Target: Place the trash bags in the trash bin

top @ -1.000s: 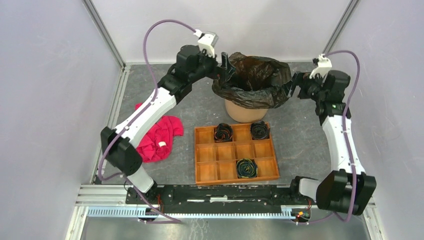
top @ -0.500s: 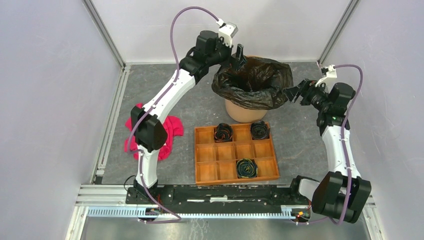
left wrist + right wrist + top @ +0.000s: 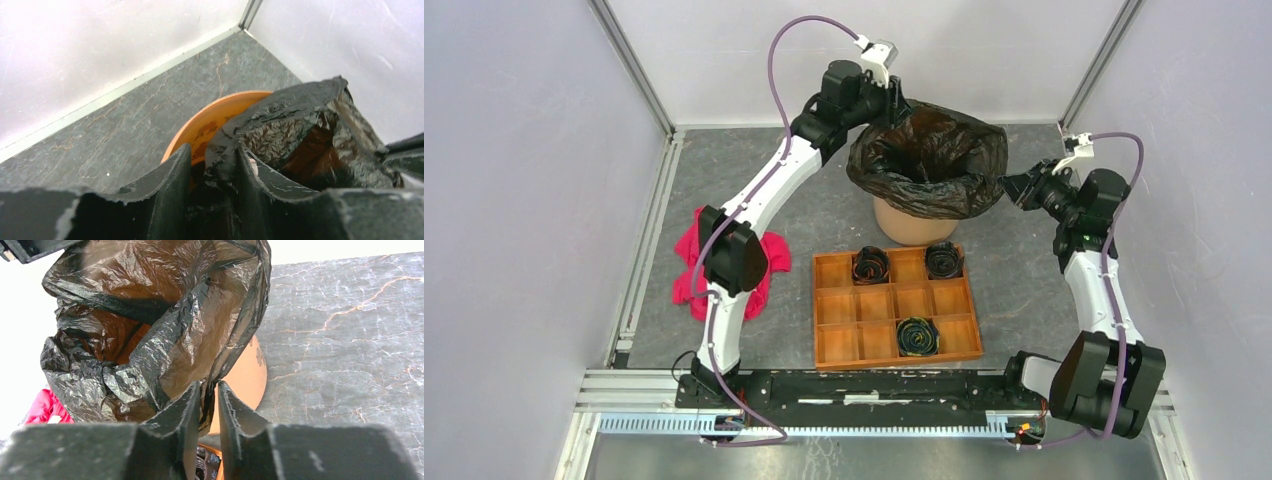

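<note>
Black, glossy film of the trash bag is draped over the mouth of the trash bin, which stands on the grey table in the upper middle of the top view. The film lines the inside and folds down over most of the rim, so only the lower pale orange wall and part of the rim and inner wall show bare. The left gripper is at the bag's upper left edge; in its wrist view its fingers are closing around an upright, crumpled fold of the film, with a strip of orange rim showing just behind. The right gripper is at the bag's right edge; in its wrist view its fingers are drawn close together on a thin hanging edge of film beside the bin's outer wall. Below the bin in the top view lies a compartmented wooden tray with three dark coiled rolls in separate compartments. A red cloth lies crumpled at left, partly hidden by the left arm
</note>
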`<move>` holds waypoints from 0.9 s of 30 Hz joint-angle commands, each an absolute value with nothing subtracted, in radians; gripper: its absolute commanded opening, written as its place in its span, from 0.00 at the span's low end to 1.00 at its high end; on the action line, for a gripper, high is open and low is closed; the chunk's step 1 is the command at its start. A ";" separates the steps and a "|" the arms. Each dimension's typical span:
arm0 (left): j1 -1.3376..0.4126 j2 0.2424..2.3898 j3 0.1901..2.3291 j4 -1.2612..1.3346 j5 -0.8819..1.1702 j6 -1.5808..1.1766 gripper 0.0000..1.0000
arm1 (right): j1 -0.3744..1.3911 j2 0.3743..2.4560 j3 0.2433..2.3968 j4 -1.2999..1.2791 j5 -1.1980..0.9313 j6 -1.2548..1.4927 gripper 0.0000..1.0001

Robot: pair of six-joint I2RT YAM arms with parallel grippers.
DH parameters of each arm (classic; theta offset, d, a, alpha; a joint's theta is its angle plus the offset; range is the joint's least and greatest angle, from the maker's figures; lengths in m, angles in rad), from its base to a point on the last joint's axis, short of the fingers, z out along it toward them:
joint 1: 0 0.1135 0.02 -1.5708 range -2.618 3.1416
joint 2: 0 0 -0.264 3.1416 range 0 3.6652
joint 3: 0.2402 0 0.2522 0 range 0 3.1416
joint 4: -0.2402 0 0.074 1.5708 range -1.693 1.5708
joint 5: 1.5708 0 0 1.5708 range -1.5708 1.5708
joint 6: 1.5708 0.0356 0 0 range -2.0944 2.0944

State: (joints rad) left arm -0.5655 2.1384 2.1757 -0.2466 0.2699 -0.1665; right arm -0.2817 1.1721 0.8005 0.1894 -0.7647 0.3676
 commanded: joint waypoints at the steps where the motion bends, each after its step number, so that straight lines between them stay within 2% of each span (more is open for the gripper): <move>1: -0.534 2.175 2.257 -0.160 0.277 -0.324 0.43 | -0.284 1.198 0.781 0.327 -0.803 0.412 0.20; 6: -0.490 2.226 2.279 -0.138 0.269 -0.492 0.36 | -0.281 1.251 0.779 0.371 -0.803 0.429 0.01; 13: -0.455 2.343 2.368 -0.082 0.407 -0.686 0.29 | -0.250 1.361 0.809 0.484 -0.798 0.533 0.00; 19: -0.426 2.404 2.376 -0.017 0.386 -0.767 0.29 | -0.219 1.486 0.924 0.436 -0.681 0.485 0.00; 27: -0.390 2.507 2.370 0.069 0.439 -0.892 0.27 | -0.206 1.657 1.049 0.402 -0.640 0.459 0.00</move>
